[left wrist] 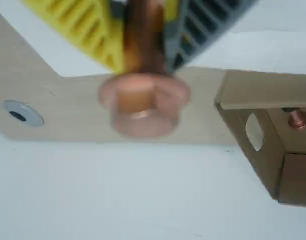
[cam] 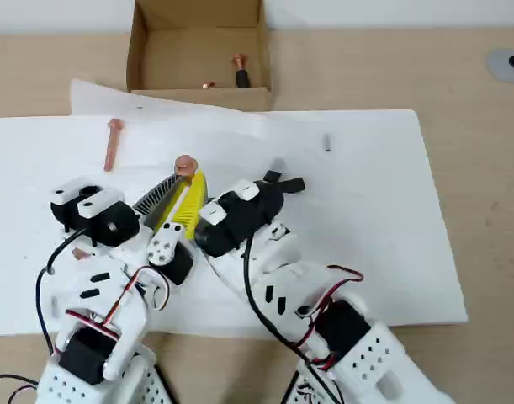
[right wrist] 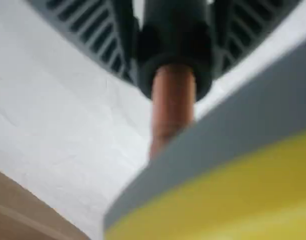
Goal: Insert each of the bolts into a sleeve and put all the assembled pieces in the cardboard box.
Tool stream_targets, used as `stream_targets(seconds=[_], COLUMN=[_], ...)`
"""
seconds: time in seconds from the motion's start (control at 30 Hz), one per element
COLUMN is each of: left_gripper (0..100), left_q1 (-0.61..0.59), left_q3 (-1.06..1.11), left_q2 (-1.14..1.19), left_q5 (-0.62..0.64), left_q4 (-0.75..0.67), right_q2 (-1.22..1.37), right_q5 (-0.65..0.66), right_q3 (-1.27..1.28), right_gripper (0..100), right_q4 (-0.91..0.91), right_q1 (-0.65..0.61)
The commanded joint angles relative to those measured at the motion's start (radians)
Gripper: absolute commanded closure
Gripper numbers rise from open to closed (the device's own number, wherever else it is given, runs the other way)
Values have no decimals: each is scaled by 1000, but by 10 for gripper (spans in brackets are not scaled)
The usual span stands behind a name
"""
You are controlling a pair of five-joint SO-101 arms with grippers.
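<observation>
- Count first: there was one bolt (left wrist: 142, 105) in the left gripper (cam: 186, 177). One loose bolt (cam: 113, 143) lay on the white paper (cam: 366, 210) off that gripper's outer side. One assembled piece (cam: 240, 71) was already in the cardboard box (cam: 181, 99), with a second copper head (cam: 208, 85) beside it by the near wall.
- Left gripper was pinched narrow on the bolt's shank, yellow finger one side, grey the other.
- That bolt's long axis ran in line with the fingers, head poking out past the tips toward the box.
- Right gripper (right wrist: 175, 20) was clamped on a black sleeve (right wrist: 175, 55). A copper shank (right wrist: 173, 110) stuck out of the sleeve's end and ran behind the left gripper's finger. Couldn't tell if it was the same bolt.
- Room was tight: both grippers were crowded together. The box's near wall stood ahead of the left gripper's tips, with a strip of paper between.
- Loose bolt lay head-end toward the box.
</observation>
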Motion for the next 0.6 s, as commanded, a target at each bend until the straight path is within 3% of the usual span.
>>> stream_targets(seconds=[0.0,0.23,0.4,0.57], left_gripper=[991,940,855,850], left_q1=[-2,31,-87,-112], left_q3=[-6,-31,-52,-112], left_q2=[-1,-2,-1,1], left_q5=[-12,-55,112,115], left_q4=[29,106,112,221], right_q2=[-19,-19,-19,-18], right_q5=[2,2,2,2], right_q3=[-16,-16,-16,-16], right_gripper=[989,989,989,989], right_q4=[-28,-28,-28,-55], right_q1=[-8,-8,-7,-5])
